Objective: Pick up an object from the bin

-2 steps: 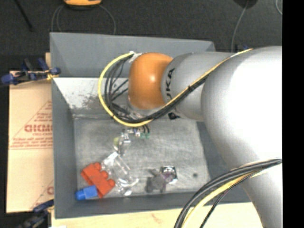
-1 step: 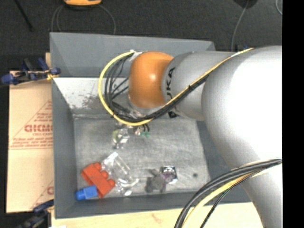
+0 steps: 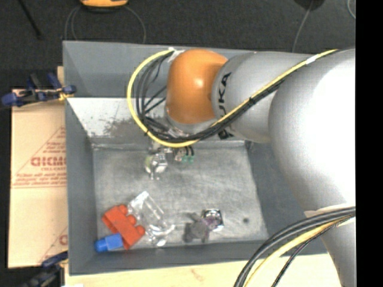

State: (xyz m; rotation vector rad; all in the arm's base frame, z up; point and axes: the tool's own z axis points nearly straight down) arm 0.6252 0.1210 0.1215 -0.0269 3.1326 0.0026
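Note:
My gripper (image 3: pixel 155 166) hangs below the arm's wrist over the bare back-left part of the bin floor, with nothing visibly in it. The nearest loose thing is a clear crumpled plastic piece (image 3: pixel 149 216), well in front of the gripper near the front wall. Left of the plastic lies a red toy brick (image 3: pixel 122 223), with a small blue brick (image 3: pixel 109 243) at its front-left end. All of these lie apart from the gripper.
A dark grey lump (image 3: pixel 195 231) and a small shiny purple-and-silver thing (image 3: pixel 212 218) lie at the front middle. The arm and its orange cover hang over the bin's back and right side.

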